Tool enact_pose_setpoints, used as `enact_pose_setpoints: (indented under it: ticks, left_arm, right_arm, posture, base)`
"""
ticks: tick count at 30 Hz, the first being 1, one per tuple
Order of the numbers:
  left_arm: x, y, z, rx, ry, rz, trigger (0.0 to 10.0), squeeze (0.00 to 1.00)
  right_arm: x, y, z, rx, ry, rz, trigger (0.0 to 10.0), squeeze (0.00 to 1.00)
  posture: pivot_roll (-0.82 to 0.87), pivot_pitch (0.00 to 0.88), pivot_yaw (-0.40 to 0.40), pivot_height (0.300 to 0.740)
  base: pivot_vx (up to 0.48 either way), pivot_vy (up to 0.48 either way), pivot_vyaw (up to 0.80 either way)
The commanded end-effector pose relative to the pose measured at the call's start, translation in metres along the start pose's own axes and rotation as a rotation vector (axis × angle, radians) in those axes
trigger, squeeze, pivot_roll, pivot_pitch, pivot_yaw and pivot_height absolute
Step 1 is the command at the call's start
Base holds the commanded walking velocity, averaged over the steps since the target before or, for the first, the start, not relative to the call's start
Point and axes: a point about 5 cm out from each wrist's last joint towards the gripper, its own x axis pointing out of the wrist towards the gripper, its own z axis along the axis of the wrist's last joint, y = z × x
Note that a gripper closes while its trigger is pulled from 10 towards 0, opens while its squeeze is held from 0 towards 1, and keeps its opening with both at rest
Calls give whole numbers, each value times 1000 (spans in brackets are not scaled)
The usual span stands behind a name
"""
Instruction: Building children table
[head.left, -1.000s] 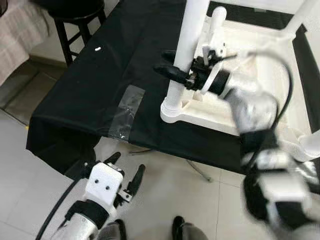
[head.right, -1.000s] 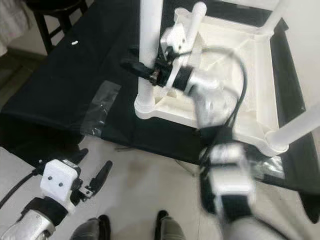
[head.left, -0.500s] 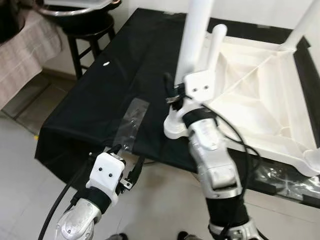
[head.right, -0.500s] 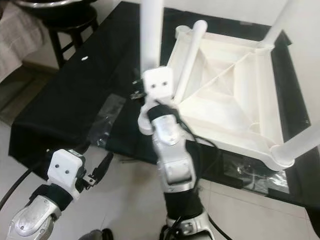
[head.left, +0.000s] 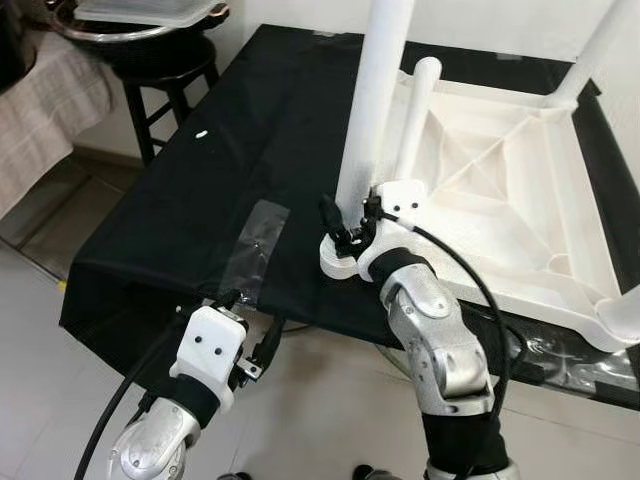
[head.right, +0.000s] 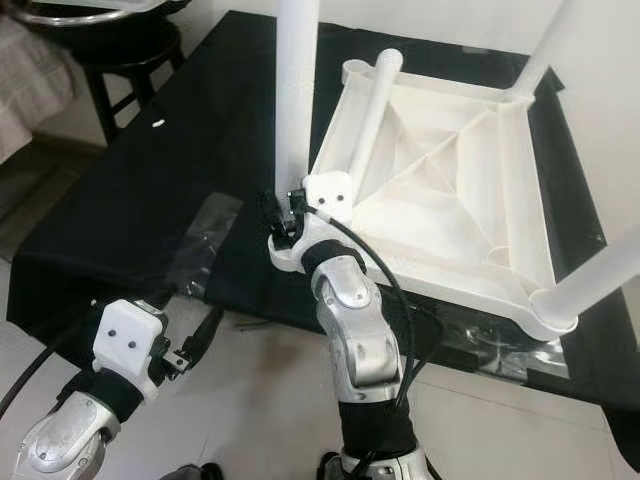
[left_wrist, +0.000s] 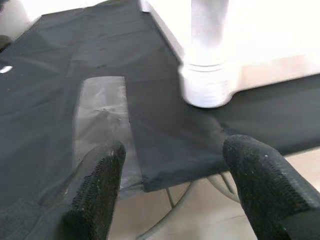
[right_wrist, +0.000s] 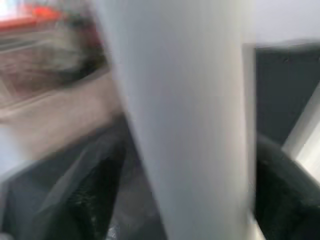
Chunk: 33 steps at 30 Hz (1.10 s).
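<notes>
Table leg (head.left: 372, 110) looks light, stiff, smooth plastic, likely slippery; right gripper (head.left: 345, 222) has its fingers on either side of it near the socket, left gripper (head.left: 248, 340) hangs spread.

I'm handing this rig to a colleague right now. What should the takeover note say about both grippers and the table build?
Right gripper: fingers on either side of the near upright table leg, low by its socket; whether it clamps is unclear.
Left gripper: open, idle below the black cloth's front edge.
Upside-down white tabletop lies on the cloth.
Done: three legs stand in corner sockets.
Left: one loose leg lies on the tabletop, its far-left socket looks unfilled.
</notes>
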Motion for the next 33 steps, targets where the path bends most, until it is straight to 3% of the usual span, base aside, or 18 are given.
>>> enact_pose_setpoints:
  ticks: [1,2,3,4,5,6,7,8,9,11,12,16,22,27,28,29,33]
  left_arm:
    - [-5,-4,1,-17,6,-15,10000,0]
    - [-6,-5,2,-17,6,-16,10000,0]
    - [-8,-5,2,-19,9,-17,10000,0]
    - [-8,-5,2,-19,9,-17,10000,0]
    - [-11,-6,3,-20,14,-18,10000,0]
    - [-13,-7,3,-20,17,-18,10000,0]
    - [-17,-9,5,-22,20,-19,10000,0]
    - [-17,-9,5,-22,20,-19,10000,0]
    - [-23,-11,7,-23,28,-18,10000,0]
    - [-23,-11,7,-23,28,-18,10000,0]
    - [-31,-12,9,-24,42,-13,10000,0]
    - [-42,-16,13,-38,62,-11,10000,0]
    - [-52,-19,18,-58,77,-13,10000,0]
    - [-57,-22,21,-56,80,-21,10000,0]
    - [-59,-23,23,-56,84,-21,10000,0]
    - [-60,-23,23,-55,86,-21,10000,0]
    - [-62,-24,25,-54,92,-19,10000,0]
  right_arm:
    - [-1,10,16,-9,-57,295,10000,973]
    - [-5,8,19,-56,-46,383,10000,973]
    - [-10,4,19,-92,-10,499,10000,557]
    - [-10,4,19,-92,-10,499,10000,557]
    - [-12,-4,17,-131,50,604,10000,90]
    - [-13,-10,16,-147,91,658,10000,0]
    - [-14,-16,13,-218,150,714,10000,0]
    - [-14,-16,13,-218,150,714,10000,0]
    - [-7,-24,15,-322,204,757,10000,0]
    - [-7,-24,15,-322,204,757,10000,0]
    - [6,-29,28,-302,162,789,10000,0]
    - [21,-37,43,-254,109,837,10000,0]
    - [25,-43,49,-180,99,947,10000,0]
    - [28,-46,50,-172,120,1013,10000,0]
    - [31,-46,51,-173,125,1025,1137,0]
    - [33,-45,53,-173,126,1033,0,0]
    - [37,-44,55,-172,124,1039,0,0]
  posture:
    - [49,263,-32,740]
    - [49,263,-32,740]
    - [55,274,-31,740]
    - [55,274,-31,740]
    - [70,289,-33,740]
    - [70,289,-33,740]
    - [99,310,-37,740]
    - [99,310,-37,740]
    - [116,327,-35,740]
    - [116,327,-35,740]
    - [137,347,-36,740]
    - [168,371,-34,740]
    - [198,390,-33,740]
    - [205,394,-36,740]
    - [212,395,-41,740]
    - [213,395,-43,740]
    - [213,396,-42,740]
  base:
    - [0,0,0]
    - [0,0,0]
    - [0,0,0]
    - [0,0,0]
    - [0,0,0]
    - [0,0,0]
    - [0,0,0]
    - [0,0,0]
    - [0,0,0]
    - [0,0,0]
    - [0,0,0]
    - [0,0,0]
    - [0,0,0]
    - [0,0,0]
    - [0,0,0]
    - [0,0,0]
    - [0,0,0]
